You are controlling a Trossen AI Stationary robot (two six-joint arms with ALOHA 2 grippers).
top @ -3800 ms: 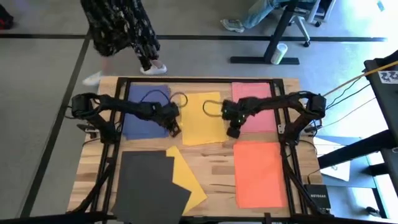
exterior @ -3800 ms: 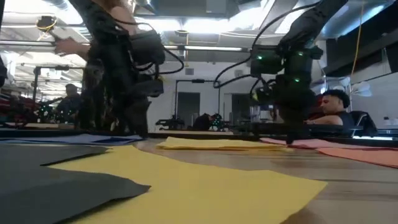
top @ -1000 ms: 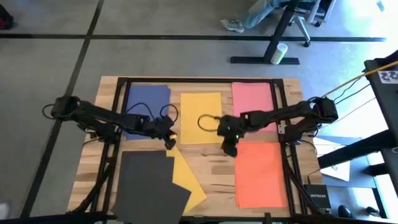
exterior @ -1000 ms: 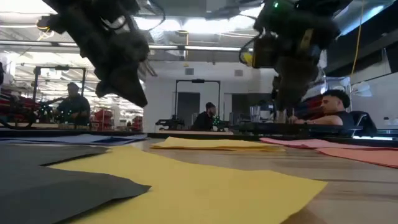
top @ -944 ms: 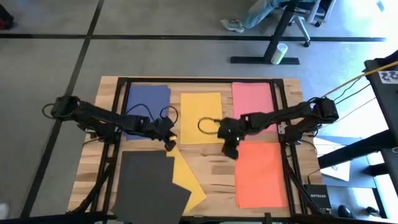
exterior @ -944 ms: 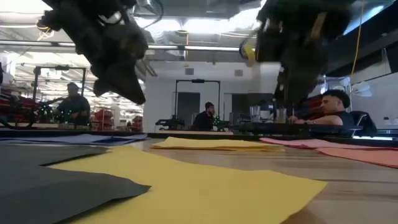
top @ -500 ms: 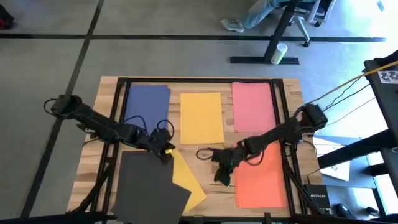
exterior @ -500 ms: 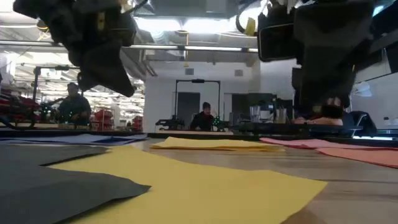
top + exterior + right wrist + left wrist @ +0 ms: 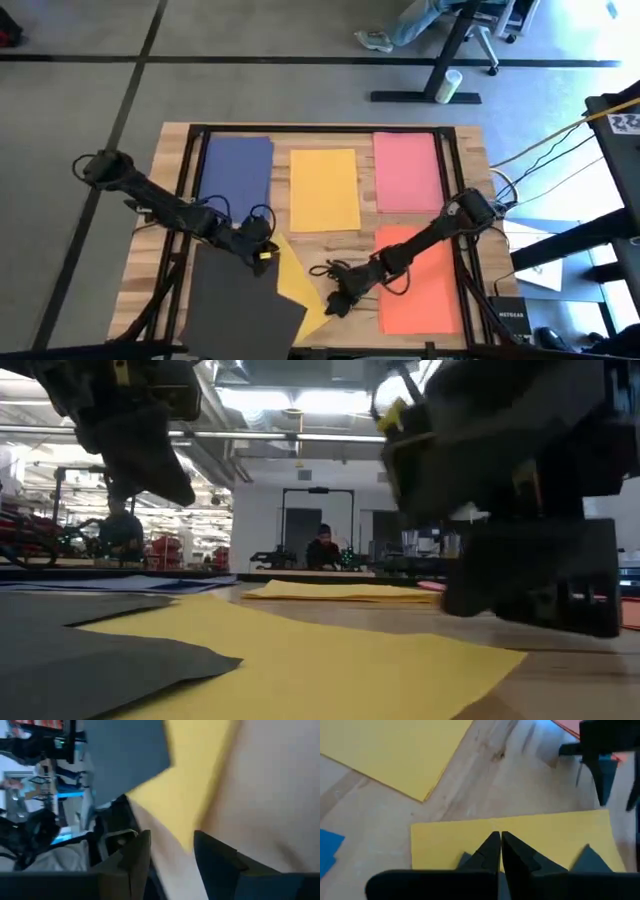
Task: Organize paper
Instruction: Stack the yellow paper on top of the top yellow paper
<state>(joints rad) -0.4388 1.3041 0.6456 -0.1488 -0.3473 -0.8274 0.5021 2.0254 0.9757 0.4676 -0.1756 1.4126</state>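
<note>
Sliding nearer since a moment ago, the right gripper (image 9: 338, 303), fingers apart, reaches the tilted yellow sheet (image 9: 300, 290); left gripper (image 9: 262, 253), fingers together, over its far corner.

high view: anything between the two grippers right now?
Only the skewed yellow sheet, partly under the dark grey sheet. Left gripper is at its far corner, right gripper beside its right edge.

You get even, bright overhead light on the table (image 9: 330, 255), with only faint shadows under the arms. Ceiling lights (image 9: 290, 400) glare in the low view, leaving both arms dark silhouettes, and the right wrist view is smeared with blur.
</note>
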